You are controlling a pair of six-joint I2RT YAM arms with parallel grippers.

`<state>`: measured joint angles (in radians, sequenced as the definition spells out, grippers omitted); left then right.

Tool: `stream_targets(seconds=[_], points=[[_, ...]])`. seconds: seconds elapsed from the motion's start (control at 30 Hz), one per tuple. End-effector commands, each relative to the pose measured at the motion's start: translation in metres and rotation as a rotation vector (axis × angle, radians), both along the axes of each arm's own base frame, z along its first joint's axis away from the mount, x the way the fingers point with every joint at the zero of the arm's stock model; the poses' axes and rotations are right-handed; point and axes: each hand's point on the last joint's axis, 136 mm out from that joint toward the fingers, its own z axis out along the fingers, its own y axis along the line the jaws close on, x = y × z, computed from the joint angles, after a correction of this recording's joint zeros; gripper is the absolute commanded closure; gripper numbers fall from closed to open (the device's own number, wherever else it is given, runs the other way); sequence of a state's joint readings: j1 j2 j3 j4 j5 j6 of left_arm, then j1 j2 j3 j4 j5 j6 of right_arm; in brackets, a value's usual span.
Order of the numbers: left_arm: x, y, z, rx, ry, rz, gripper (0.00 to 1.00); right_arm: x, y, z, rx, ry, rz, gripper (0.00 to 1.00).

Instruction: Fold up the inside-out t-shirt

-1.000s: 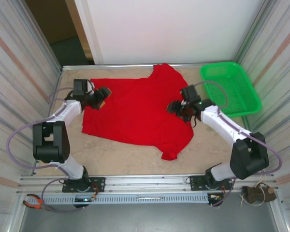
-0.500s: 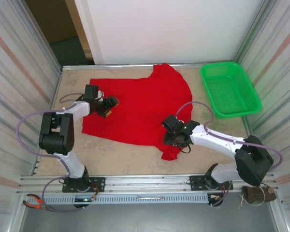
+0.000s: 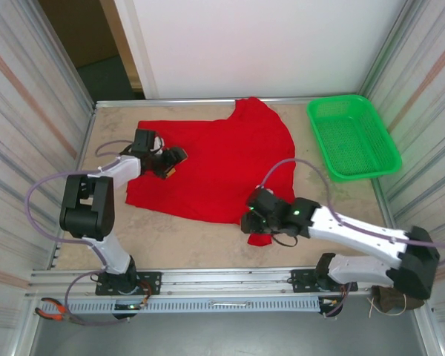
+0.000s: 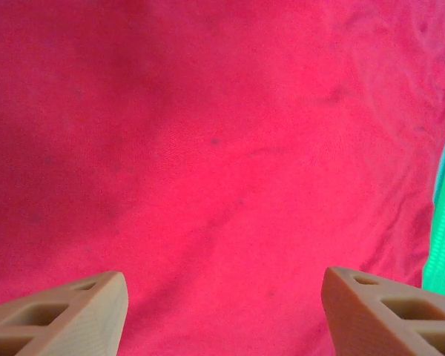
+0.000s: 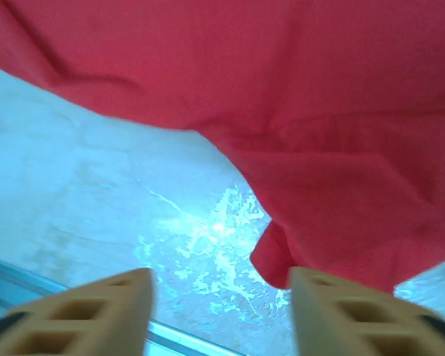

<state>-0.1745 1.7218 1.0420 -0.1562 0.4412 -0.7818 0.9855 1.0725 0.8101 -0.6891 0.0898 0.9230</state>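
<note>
The bright red short-sleeved cloth t-shirt (image 3: 215,159) lies spread across the middle of the pale sandy surface (image 3: 178,241), plain red side up. 1 sleeve points toward the far edge, and the other sleeve (image 3: 261,238) trails toward the near edge. Over on the far right sits the green plastic mesh basket (image 3: 352,137), near the shirt's right side but apart from it.

The left gripper (image 3: 172,158) hangs over the left part of the shirt. Its wrist camera shows the jaws released: 2 tan fingertips (image 4: 67,315) stand well apart, with nothing between them and smooth, lightly creased red cloth beyond. A sliver of green shows at the right edge of that view.

The right gripper (image 3: 251,221) is well above the shirt's near edge, just beside the trailing sleeve. Its wrist camera shows these jaws released as well, the 2 tan tips apart with bare mottled surface in the gap. The sleeve's rounded end lies just ahead of the right-hand tip, and the shirt's hem runs away to the upper left. The left-hand tip is clear of the cloth; whether the right-hand tip touches it cannot be told.
</note>
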Motion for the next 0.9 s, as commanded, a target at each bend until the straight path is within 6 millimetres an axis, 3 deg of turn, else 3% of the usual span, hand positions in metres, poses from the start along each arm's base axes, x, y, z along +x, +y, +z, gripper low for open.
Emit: stream_targets(seconds=[0.0,0.13,0.23,0.4,0.57,0.87], points=[[0.004,-0.016,0.031,0.015,-0.089,-0.059,0.30,0.028,-0.073,0.019,-0.032,-0.055,-0.263,0.41],[0.001,-0.023,0.017,0.012,-0.055,-0.068,0.30,0.042,-0.139,-0.003,0.002,0.000,-0.577,0.42],[0.002,-0.021,0.003,0.017,-0.028,-0.061,0.30,0.045,-0.166,-0.023,-0.012,0.030,-0.699,0.45],[0.009,-0.016,-0.014,0.041,0.014,-0.055,0.30,0.054,-0.165,-0.058,0.085,0.121,-0.726,0.47],[0.014,-0.009,-0.023,0.035,0.038,-0.032,0.30,0.065,-0.153,-0.081,0.145,0.168,-0.693,0.49],[0.013,-0.002,-0.043,0.035,0.086,-0.008,0.30,0.073,-0.142,-0.103,0.184,0.222,-0.686,0.58]])
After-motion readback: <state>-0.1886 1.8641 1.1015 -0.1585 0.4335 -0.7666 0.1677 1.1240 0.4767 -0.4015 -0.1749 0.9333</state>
